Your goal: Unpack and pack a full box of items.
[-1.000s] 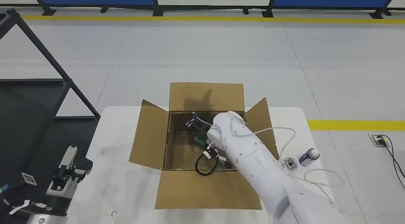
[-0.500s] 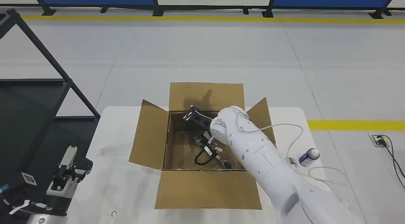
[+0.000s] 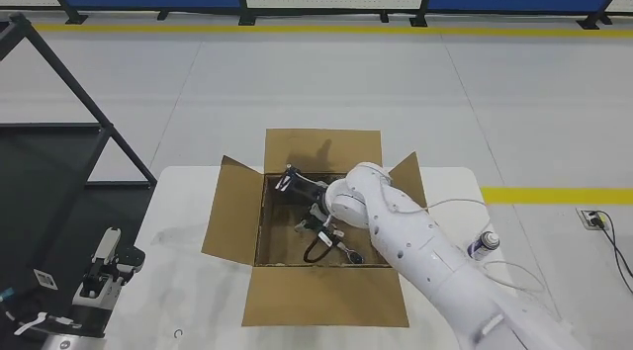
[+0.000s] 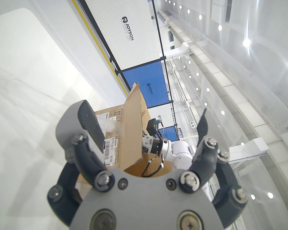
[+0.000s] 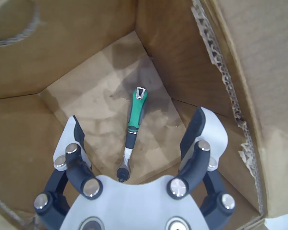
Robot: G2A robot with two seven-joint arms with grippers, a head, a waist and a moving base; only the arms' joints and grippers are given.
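Observation:
An open cardboard box (image 3: 321, 296) stands in the middle of the white table (image 3: 178, 251) with all its flaps folded out. My right arm comes in over the box's right side, and my right gripper (image 3: 288, 184) is down inside it near the middle. The right wrist view has that gripper (image 5: 136, 117) open above a green-handled ratchet wrench (image 5: 134, 117), which lies flat on the box floor (image 5: 86, 92) with nothing gripping it. My left gripper (image 4: 144, 112) is open and empty, held off to the left of the box (image 4: 132, 113).
A small can with a blue top (image 3: 484, 244) stands on the table right of the box. A black frame rack (image 3: 59, 152) borders the table's left side. The box walls (image 5: 177, 56) close in tightly around my right gripper.
My right gripper has risen a little near the middle of the box, and the forearm has uncovered more of the box interior. The left arm has kept still.

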